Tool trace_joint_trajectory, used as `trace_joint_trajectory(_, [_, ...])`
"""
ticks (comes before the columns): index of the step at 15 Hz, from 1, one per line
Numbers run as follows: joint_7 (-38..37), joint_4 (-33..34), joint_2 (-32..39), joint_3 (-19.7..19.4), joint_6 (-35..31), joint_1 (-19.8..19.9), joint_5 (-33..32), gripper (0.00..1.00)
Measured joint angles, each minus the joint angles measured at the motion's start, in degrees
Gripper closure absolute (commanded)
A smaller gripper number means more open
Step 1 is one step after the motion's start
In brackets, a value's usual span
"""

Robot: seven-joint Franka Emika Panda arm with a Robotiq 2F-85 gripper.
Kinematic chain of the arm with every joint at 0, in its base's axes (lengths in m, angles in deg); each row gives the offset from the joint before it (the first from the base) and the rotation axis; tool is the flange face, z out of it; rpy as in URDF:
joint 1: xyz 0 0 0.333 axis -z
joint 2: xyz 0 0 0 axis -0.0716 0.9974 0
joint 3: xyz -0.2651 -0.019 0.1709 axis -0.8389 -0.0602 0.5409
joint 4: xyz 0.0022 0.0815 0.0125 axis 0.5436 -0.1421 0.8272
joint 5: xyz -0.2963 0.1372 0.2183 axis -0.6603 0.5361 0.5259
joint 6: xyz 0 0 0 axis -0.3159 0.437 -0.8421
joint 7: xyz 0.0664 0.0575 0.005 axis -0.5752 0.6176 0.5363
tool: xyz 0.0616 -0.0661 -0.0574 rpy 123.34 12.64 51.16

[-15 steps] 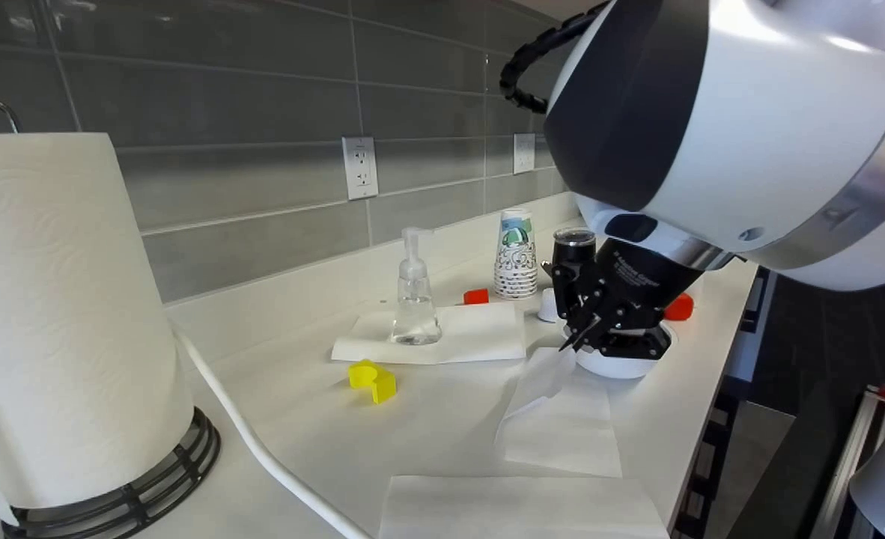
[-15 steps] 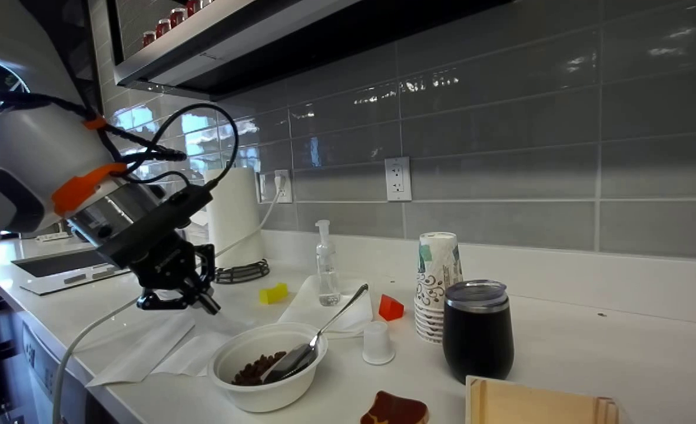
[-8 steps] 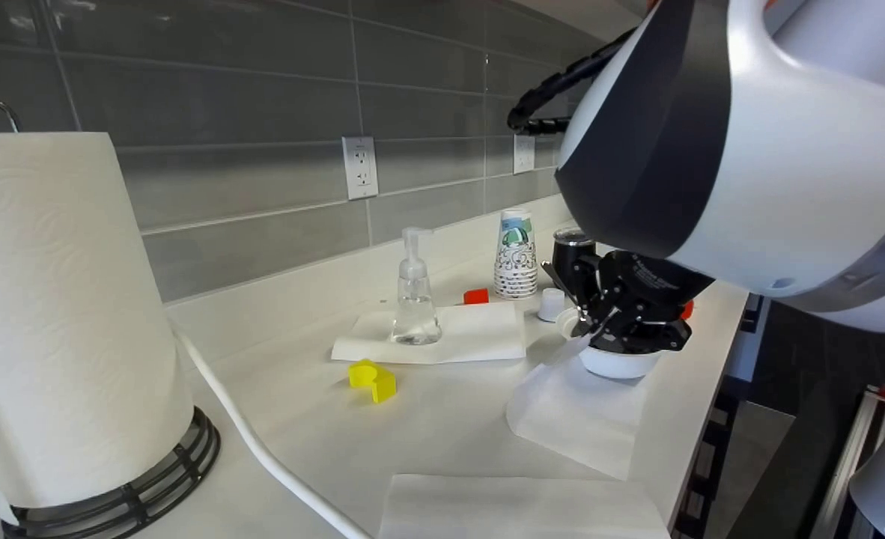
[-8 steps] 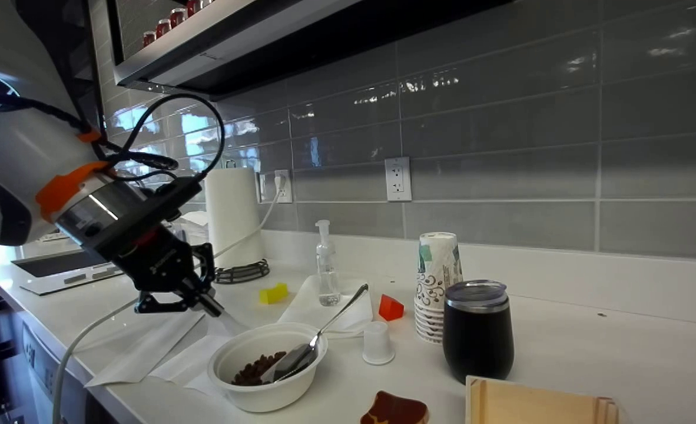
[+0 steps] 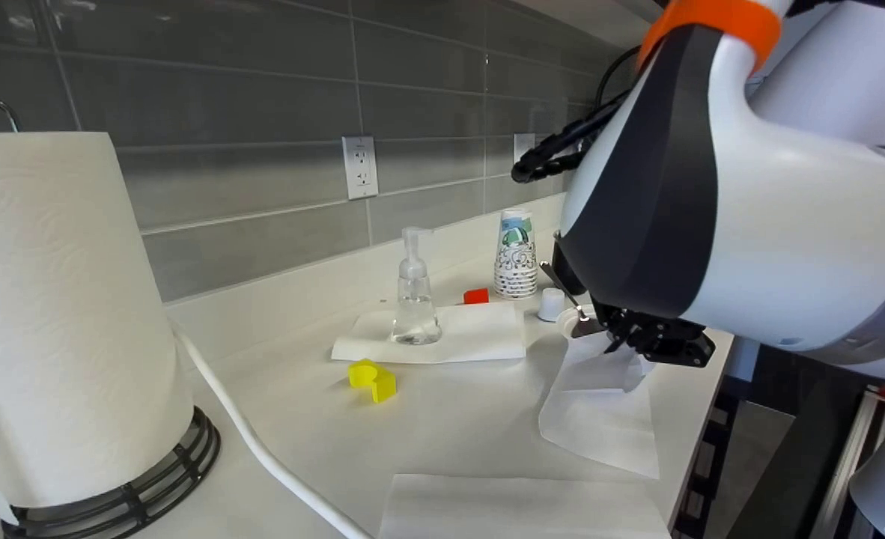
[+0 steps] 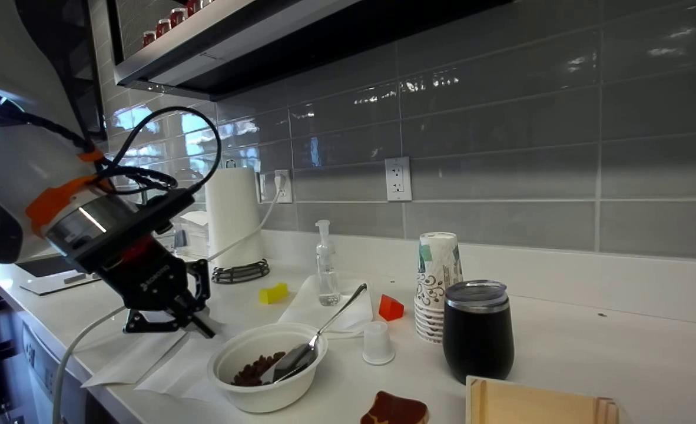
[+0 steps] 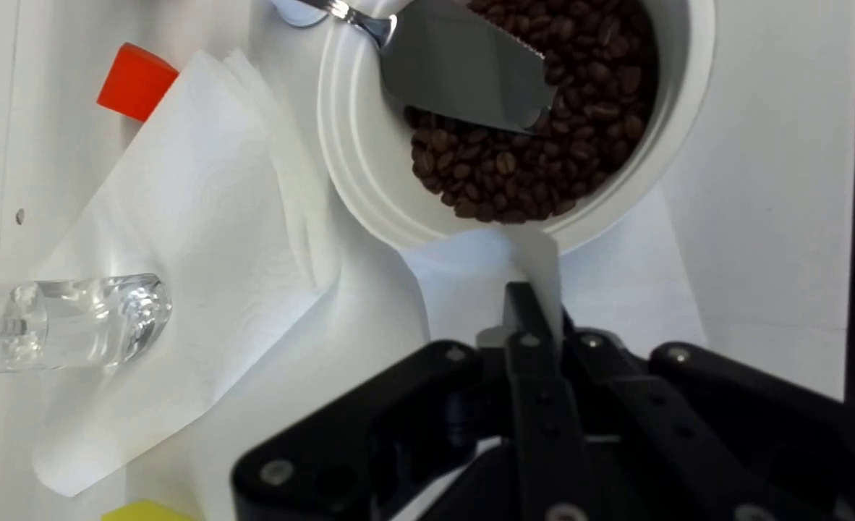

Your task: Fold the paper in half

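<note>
The paper point(image 5: 600, 430) is a thin white sheet on the counter beside and partly under the bowl's near side. Part of it is lifted and bent over towards the bowl. It also shows in an exterior view point(image 6: 186, 368) and in the wrist view point(image 7: 464, 297). My gripper point(image 7: 545, 315) is shut on the paper, with a raised edge pinched between its fingertips. In both exterior views the gripper point(image 5: 616, 346) is low over the paper next to the bowl point(image 6: 207, 331). The arm hides part of the gripper in an exterior view.
A white bowl point(image 6: 318, 365) with brown beans and a serving spatula point(image 7: 464, 65) stands right by the gripper. A wider white sheet point(image 5: 517, 509) lies nearby. A soap bottle point(image 5: 415, 299) stands on another white sheet point(image 5: 487, 329). A paper towel roll point(image 5: 61, 314) and yellow block point(image 5: 371, 380) are beyond.
My gripper has moved to the right in an exterior view, towards the counter's edge. The paper has slid and turned with it, and its held flap has bent over more.
</note>
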Motion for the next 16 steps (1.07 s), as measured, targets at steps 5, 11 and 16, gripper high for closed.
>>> trace_joint_trajectory(5, [0.00, -0.03, 2.72, 1.31, -0.41, 0.13, 0.23, 1.00])
trace_joint_trajectory(11, [0.00, -0.07, 7.58, 2.13, -1.56, 0.92, 2.35, 1.00])
trace_joint_trajectory(16, [0.00, -0.07, 8.87, 4.51, -1.57, 3.62, 2.49, 0.53])
